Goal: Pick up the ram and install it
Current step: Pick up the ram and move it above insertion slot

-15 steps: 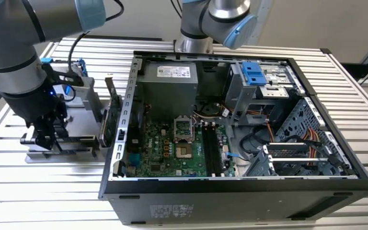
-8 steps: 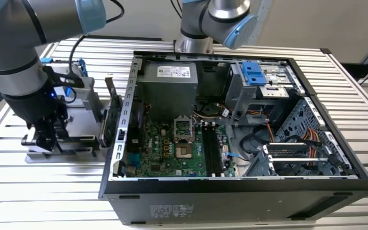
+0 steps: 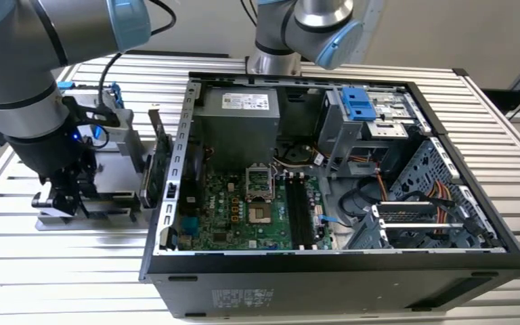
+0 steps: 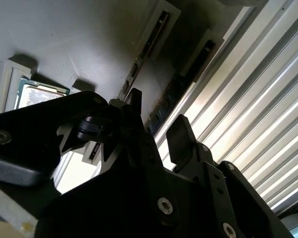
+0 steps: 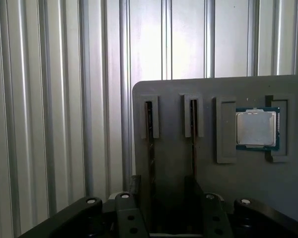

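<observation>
In the exterior view, the gripper [image 3: 66, 200] hangs over a grey holder [image 3: 111, 176] on the counter [image 3: 61, 284], beside the open computer case [image 3: 332, 271].

In the first wrist view, the ram [image 5: 149, 148] stands on edge in a holder slot. Its long axis runs straight away from the jaws. A second stick [image 5: 192, 144] is slotted parallel to it, and a processor [image 5: 257, 128] sits in a recess.

In the second wrist view, the jaws are spread, one on either side of the ram.

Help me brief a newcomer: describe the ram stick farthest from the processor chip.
At the exterior view's left, beside the open black computer case, lies a grey slotted holder plate. In it a square silver processor chip sits beside two narrow slots; the ram, a thin dark stick, fills the slot farther from the chip, its twin the nearer.
</observation>
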Controlling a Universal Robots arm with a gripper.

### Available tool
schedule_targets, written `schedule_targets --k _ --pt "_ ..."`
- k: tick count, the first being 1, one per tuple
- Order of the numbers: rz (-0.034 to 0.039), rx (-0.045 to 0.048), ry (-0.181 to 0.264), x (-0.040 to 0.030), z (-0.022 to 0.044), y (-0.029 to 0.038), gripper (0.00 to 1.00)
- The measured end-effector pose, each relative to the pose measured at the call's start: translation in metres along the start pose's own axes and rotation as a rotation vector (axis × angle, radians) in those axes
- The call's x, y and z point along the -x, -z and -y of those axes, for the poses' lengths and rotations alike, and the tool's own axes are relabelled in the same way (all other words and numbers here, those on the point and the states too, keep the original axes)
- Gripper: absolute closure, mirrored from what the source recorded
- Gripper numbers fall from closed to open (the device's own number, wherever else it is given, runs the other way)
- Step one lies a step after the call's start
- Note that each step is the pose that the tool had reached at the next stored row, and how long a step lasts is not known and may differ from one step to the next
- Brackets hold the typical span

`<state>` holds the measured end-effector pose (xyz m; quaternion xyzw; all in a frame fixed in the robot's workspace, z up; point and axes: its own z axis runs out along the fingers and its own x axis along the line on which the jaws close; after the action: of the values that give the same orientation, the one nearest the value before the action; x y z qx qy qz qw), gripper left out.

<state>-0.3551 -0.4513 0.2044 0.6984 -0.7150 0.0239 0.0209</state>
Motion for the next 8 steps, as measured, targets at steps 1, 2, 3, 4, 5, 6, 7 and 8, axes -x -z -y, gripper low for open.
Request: schedule_targets --k 1,2,3,4,5,6,7,8 --pt "0.0 0.0 0.001 0.0 0.0 0.0 0.0" --pt "0.0 0.0 0.002 0.0 0.0 0.0 0.0" --pt "0.0002 -0.0002 0.004 0.0 0.0 0.0 0.0" --pt "0.0002 -0.0004 0.007 0.0 0.0 0.0 0.0" --pt "0.0003 -0.0005 0.009 0.0 0.0001 0.0 0.0" --pt "0.0003 -0.0006 0.01 0.0 0.0004 0.0002 0.0" --pt "0.0003 -0.0005 0.011 0.0 0.0008 0.0003 0.0" --pt "0.0006 -0.0007 0.013 0.0 0.0013 0.0002 0.0"
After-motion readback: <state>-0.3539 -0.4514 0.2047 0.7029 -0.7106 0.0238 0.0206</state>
